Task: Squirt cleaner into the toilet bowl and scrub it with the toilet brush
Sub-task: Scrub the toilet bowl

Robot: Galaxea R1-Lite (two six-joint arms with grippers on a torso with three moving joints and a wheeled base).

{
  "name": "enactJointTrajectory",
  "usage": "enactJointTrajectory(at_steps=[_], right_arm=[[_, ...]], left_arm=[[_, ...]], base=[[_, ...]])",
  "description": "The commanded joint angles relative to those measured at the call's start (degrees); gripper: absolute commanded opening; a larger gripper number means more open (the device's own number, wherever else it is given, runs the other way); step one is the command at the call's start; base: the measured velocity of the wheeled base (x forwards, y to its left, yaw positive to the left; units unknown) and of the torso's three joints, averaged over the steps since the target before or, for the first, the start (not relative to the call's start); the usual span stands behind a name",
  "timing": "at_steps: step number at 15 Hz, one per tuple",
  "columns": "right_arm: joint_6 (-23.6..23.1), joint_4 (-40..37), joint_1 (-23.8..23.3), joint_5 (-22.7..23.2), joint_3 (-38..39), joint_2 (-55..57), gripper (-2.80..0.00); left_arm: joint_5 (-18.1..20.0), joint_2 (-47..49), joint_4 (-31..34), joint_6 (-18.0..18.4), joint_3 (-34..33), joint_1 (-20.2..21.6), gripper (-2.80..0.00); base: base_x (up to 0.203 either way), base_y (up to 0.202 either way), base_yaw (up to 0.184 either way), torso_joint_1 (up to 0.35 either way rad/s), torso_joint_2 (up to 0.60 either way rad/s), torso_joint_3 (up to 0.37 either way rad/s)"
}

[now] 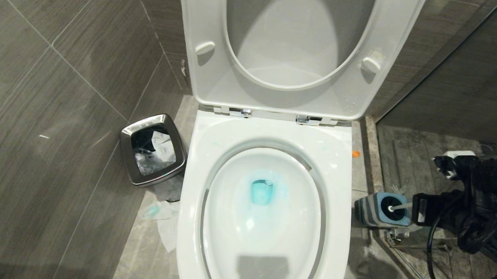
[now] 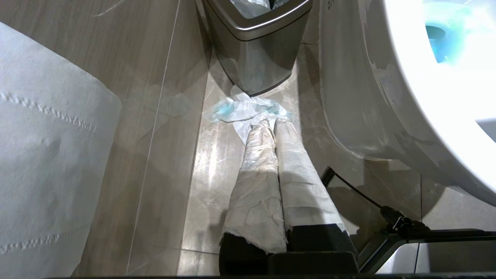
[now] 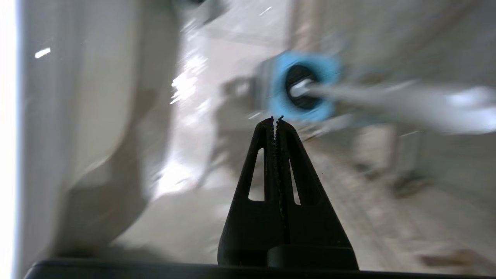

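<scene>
The white toilet bowl [image 1: 229,225] fills the middle of the head view, its seat and lid [image 1: 209,72] raised. Blue cleaner [image 1: 262,192] colours the water at the bowl's bottom. To the right of the toilet, on the floor, the toilet brush [image 1: 400,207] stands with its white handle in a grey-and-blue holder [image 1: 380,212]. My right gripper [image 3: 276,118] is shut and empty, its tips just short of the holder [image 3: 321,77] and beside the handle [image 3: 387,99]. My left gripper [image 2: 271,124], its fingers wrapped in white paper, hangs shut and empty over the floor left of the bowl [image 2: 372,97].
A steel waste bin [image 1: 126,154] with a plastic liner stands left of the toilet, with crumpled blue-stained tissue [image 2: 244,110] on the floor before it. A toilet paper roll [image 2: 46,155] hangs close by the left wrist. Grey tiled walls close in on both sides. A glass partition edge [image 1: 397,248] runs right of the holder.
</scene>
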State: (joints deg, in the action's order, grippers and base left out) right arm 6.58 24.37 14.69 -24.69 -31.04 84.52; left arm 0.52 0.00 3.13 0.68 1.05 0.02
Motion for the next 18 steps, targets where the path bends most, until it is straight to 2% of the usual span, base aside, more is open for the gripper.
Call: enactJointTrajectory(at_steps=[1, 4, 7, 10, 12, 15, 18], right_arm=[[1.7, 2.6, 0.5, 3.5, 4.4, 1.8, -2.8], [0.8, 10.4, 0.5, 5.9, 15.2, -0.3, -2.8], [-0.3, 12.1, 0.0, 9.6, 24.2, -6.4, -2.8], [-0.4, 12.3, -2.5, 12.2, 30.6, -10.2, -2.8], [-1.0, 11.7, -3.3, 13.5, 31.1, -13.0, -2.8], [-8.4, 10.1, -7.1, 12.5, 31.1, -14.6, -2.8], [-9.1, 8.0, -9.7, 12.1, 31.1, -14.8, -2.8]], left_arm=[[0.0, 0.0, 0.0, 0.0, 0.0, 0.0, -2.8], [0.0, 0.0, 0.0, 0.0, 0.0, 0.0, -2.8], [0.0, 0.0, 0.0, 0.0, 0.0, 0.0, -2.8], [0.0, 0.0, 0.0, 0.0, 0.0, 0.1, -2.8], [0.0, 0.0, 0.0, 0.0, 0.0, 0.0, -2.8], [0.0, 0.0, 0.0, 0.0, 0.0, 0.1, -2.8], [0.0, 0.0, 0.0, 0.0, 0.0, 0.0, -2.8]], base=[[0.0, 0.0, 0.0, 0.0, 0.0, 0.0], [0.0, 0.0, 0.0, 0.0, 0.0, 0.0], [0.0, 0.0, 0.0, 0.0, 0.0, 0.0], [0.0, 0.0, 0.0, 0.0, 0.0, 0.0], [0.0, 0.0, 0.0, 0.0, 0.0, 0.0], [0.0, 0.0, 0.0, 0.0, 0.0, 0.0], [0.0, 0.0, 0.0, 0.0, 0.0, 0.0]])
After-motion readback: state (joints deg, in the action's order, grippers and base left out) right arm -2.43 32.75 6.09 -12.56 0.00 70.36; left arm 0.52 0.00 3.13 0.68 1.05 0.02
